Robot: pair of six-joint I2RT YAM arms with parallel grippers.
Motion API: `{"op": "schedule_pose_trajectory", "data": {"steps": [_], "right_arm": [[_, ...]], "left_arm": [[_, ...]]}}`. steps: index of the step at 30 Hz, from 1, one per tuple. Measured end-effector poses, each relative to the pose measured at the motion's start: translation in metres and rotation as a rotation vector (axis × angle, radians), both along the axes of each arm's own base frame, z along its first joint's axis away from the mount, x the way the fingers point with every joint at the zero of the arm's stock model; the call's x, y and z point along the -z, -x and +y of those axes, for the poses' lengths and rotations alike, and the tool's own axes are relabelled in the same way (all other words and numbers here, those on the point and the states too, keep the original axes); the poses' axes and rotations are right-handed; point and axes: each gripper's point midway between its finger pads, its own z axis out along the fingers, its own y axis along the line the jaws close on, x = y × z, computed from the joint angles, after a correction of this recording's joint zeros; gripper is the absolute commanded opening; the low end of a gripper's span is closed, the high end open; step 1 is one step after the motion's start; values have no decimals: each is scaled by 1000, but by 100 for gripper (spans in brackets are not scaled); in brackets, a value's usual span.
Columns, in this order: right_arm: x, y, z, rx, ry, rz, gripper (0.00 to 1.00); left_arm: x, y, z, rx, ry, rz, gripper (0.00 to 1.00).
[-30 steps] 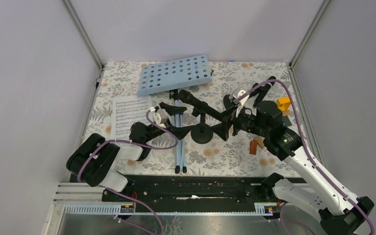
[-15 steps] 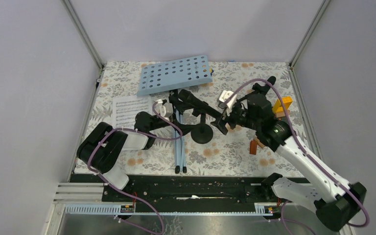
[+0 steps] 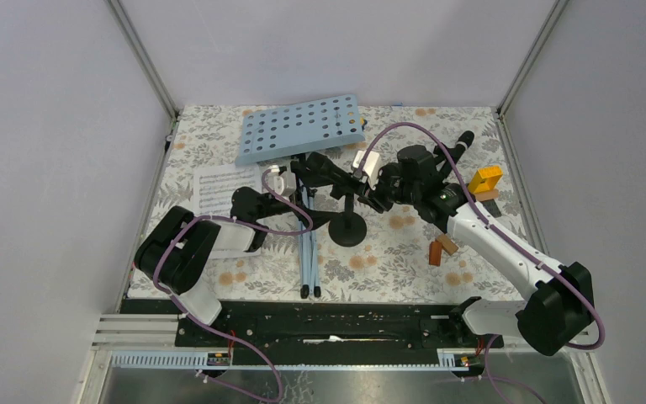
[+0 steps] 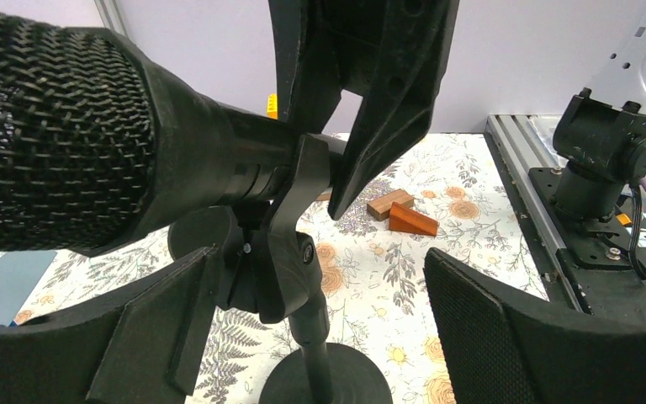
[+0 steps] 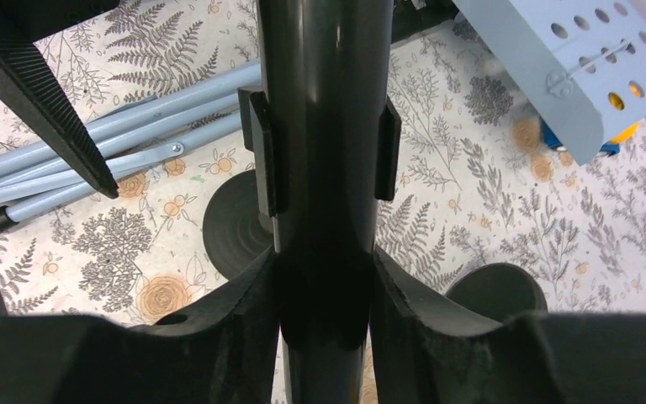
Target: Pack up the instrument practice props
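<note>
A black microphone (image 3: 330,171) sits in the clip of its round-based holder (image 3: 347,229) at mid-table. My right gripper (image 3: 377,197) is shut on the microphone's body (image 5: 324,126). My left gripper (image 3: 318,218) is open, with its fingers (image 4: 160,337) on either side of the holder's stem (image 4: 324,341) and not touching it. The mesh head (image 4: 50,126) fills the upper left of the left wrist view. The light-blue music desk (image 3: 301,127) lies at the back, and its tripod (image 3: 307,244) lies flat. A sheet-music page (image 3: 223,199) lies to the left. A second microphone (image 3: 456,144) is at the back right.
A yellow toy block (image 3: 485,178) and brown blocks (image 3: 442,247) lie to the right, and they also show in the left wrist view (image 4: 399,215). A second round base (image 5: 496,290) sits beside the held microphone. Grey walls enclose three sides.
My right arm swung left and back and its gripper came onto the microphone. My left gripper stayed almost in place, turning a little.
</note>
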Motion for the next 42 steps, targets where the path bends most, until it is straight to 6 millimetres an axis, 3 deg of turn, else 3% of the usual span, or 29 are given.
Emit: {"op": "schedule_pose_trajectory", "data": {"steps": [3, 7, 10, 15, 25, 35, 39, 41, 42], "right_arm": [[1, 0, 0, -7, 2, -2, 29], [0, -1, 3, -22, 0, -3, 1], [0, 0, 3, -33, 0, -6, 0], [-1, 3, 6, -71, -6, -14, 0], [0, 9, 11, -117, -17, -3, 0], [0, 11, 13, -134, -23, 1, 0], [1, 12, 13, -136, -24, 2, 0], [0, 12, 13, -137, -25, 2, 0], [0, 12, 13, -137, -25, 2, 0]], "left_arm": [[1, -1, 0, 2, -2, 4, 94], [0, -3, 1, 3, -2, 1, 93], [1, -7, 1, 1, -2, 3, 90], [0, -16, -4, 24, -1, 17, 73], [11, -12, -9, 92, -29, 66, 71], [18, -13, -8, 95, -39, 93, 40], [18, -13, -7, 99, -39, 103, 18], [19, -13, -7, 103, -40, 109, 2], [19, -13, -7, 103, -40, 111, 0]]}}
